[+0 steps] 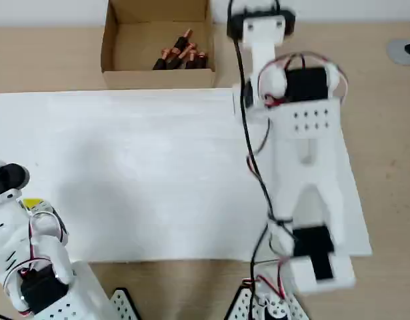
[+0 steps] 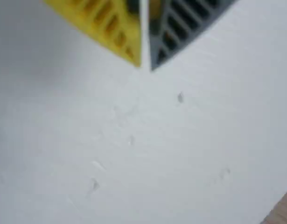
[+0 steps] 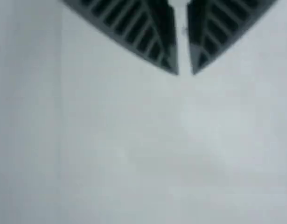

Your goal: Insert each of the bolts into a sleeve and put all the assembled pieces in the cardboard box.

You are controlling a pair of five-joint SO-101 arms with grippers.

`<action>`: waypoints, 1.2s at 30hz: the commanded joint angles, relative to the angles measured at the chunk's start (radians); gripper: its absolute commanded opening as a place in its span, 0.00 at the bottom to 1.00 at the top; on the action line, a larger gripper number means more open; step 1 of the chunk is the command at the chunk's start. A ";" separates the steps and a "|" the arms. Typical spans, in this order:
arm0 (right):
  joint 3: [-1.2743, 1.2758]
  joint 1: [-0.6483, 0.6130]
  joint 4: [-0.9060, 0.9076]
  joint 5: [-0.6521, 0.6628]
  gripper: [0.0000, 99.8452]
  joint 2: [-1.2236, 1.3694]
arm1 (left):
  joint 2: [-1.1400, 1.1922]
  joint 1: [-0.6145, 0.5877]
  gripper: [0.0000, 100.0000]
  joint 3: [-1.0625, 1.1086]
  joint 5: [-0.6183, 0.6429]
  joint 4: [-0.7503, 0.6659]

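The cardboard box [image 1: 110,47] stands at the back of the table, left of centre. Several assembled pieces [image 1: 181,55], black sleeves with copper bolts in them, lie in a heap on its floor. My left gripper [image 2: 144,67], one yellow finger and one grey, is shut with nothing in it just above the white sheet [image 2: 134,154]. Its arm [image 1: 31,260] is folded at the front left corner. My right gripper [image 3: 184,73], with two dark ribbed fingers, is shut and holds nothing over the white sheet [image 3: 134,154]. The right arm [image 1: 308,153] is stretched out along the right side.
A large white sheet [image 1: 138,173] covers the middle of the wooden table [image 1: 51,53]. A black cable [image 1: 248,127] runs from a mount at the back [image 1: 261,25] down past the right arm. A grey disc [image 1: 403,50] sits at the far right edge.
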 commanded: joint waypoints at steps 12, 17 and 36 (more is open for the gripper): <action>0.839 0.018 -0.315 0.150 0.01 -0.558 | -0.005 -0.020 0.01 0.138 -0.002 -0.018; 1.139 0.018 -0.488 0.170 0.01 -0.759 | -0.005 -0.020 0.01 0.206 -0.002 -0.018; 1.854 0.018 -0.773 0.169 0.01 -1.489 | -0.005 -0.018 0.01 0.255 0.002 -0.018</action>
